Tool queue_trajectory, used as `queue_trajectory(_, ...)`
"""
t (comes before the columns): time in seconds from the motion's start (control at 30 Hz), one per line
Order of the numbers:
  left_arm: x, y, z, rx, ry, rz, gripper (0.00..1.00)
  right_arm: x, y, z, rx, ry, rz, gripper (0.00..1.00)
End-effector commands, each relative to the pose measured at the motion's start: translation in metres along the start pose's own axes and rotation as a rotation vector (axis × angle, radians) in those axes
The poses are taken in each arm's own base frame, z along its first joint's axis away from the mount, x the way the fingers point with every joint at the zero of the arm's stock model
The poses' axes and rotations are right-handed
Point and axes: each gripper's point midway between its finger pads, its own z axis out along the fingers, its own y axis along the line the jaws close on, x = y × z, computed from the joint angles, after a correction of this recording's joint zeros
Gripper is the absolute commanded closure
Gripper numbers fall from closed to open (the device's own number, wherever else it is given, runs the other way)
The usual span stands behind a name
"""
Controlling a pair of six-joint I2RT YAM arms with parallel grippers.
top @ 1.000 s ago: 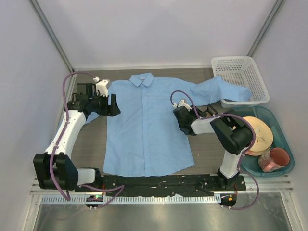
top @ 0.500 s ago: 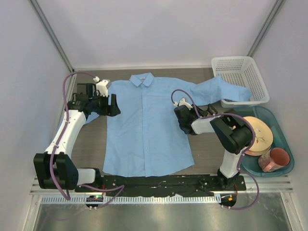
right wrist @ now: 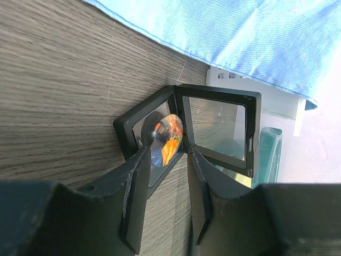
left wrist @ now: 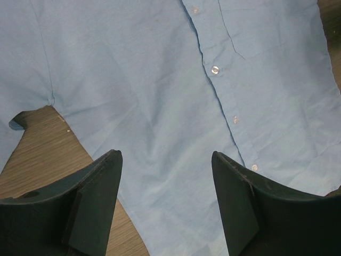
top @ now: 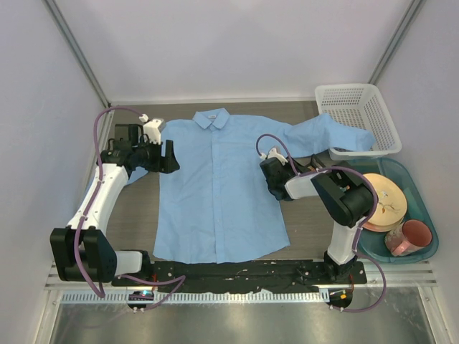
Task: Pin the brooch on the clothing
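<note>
brooch [right wrist: 168, 140] sits in open black case [right wrist: 218, 128] near the shirt [right wrist: 240, 37]. right gripper [right wrist: 166, 153] straddles it, can't tell if clamped. left gripper [left wrist: 166, 160] gapes over shirt. risk: shallow pinch, disc slips or case lifts too.

- 1 light blue long-sleeved button-up shirt [top: 215, 193], ahead of left gripper [left wrist: 165, 156] fingertips
- 4 small white shirt buttons [left wrist: 214, 69], beyond those fingertips
- 1 tiny round orange-gold brooch [right wrist: 169, 137], between right gripper [right wrist: 166, 151] fingertips
- 1 open black square case [right wrist: 218, 93], around brooch
- 1 white plastic mesh basket [top: 358, 107]
- 1 teal plastic tray [top: 417, 208]
- 1 pink mug [top: 412, 236]
</note>
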Motion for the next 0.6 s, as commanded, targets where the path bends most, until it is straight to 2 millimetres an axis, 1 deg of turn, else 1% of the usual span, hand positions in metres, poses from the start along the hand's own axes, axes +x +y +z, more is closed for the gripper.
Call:
queue_trajectory(0.0, -0.011, -0.002, 0.0, 0.013, -0.04, 0.021, 0.28, -0.003, 0.001, 0.002, 0.002, -0.003, 0.06, 0.59)
queue_trajectory(0.17, -0.009, -0.002, 0.001, 0.015, -0.036, 0.016, 0.28, -0.003, 0.002, 0.001, -0.022, 0.004, 0.068, 0.53)
queue_trajectory(0.23, -0.01, -0.002, 0.0, 0.015, -0.038, 0.017, 0.28, -0.003, 0.002, 0.002, -0.027, 0.004, 0.065, 0.53)
queue_trajectory(0.37, -0.011, -0.002, -0.001, 0.015, -0.042, 0.021, 0.28, 0.002, -0.001, 0.01, -0.013, 0.027, 0.055, 0.61)
queue_trajectory(0.5, -0.011, -0.001, 0.001, 0.013, -0.038, 0.019, 0.28, 0.003, -0.007, 0.013, 0.025, 0.016, 0.037, 0.61)
queue_trajectory(0.57, -0.011, -0.001, 0.001, 0.013, -0.038, 0.019, 0.28, 0.005, -0.006, 0.015, 0.025, 0.02, 0.036, 0.63)
